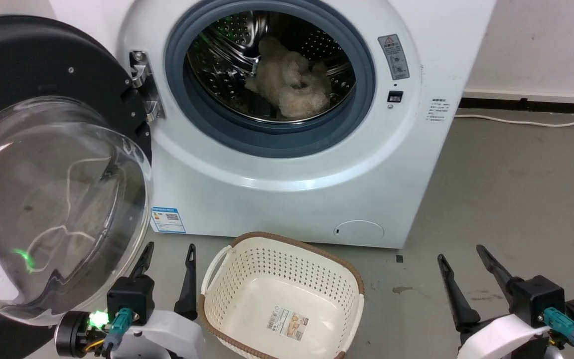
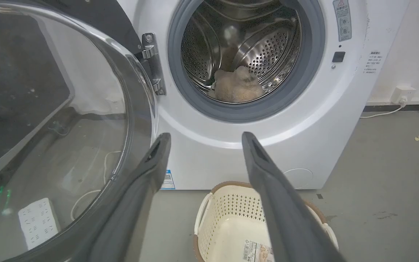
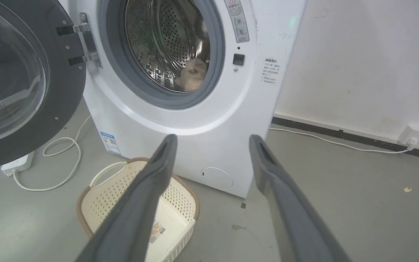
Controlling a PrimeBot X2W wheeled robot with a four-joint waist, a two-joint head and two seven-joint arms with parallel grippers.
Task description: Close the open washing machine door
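Two sets of jaws stand apart, empty: the left gripper (image 1: 170, 247) just beside the washing machine door (image 1: 43, 70), swung wide left of the washing machine (image 1: 287, 199), the right gripper (image 1: 461, 252) well off. A cream basket (image 1: 287, 248) sits on the floor (image 1: 516, 199) between them, fronting the machine.

washing machine (image 1: 287, 194) white | door (image 1: 23, 65) black | basket (image 1: 287, 279) cream, perforated

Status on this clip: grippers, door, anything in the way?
Grippers: left gripper, right gripper both open, empty. Round glossy black washing machine door wide open, not gripped. Cream perforated basket on floor before white washing machine, maybe in swing path.
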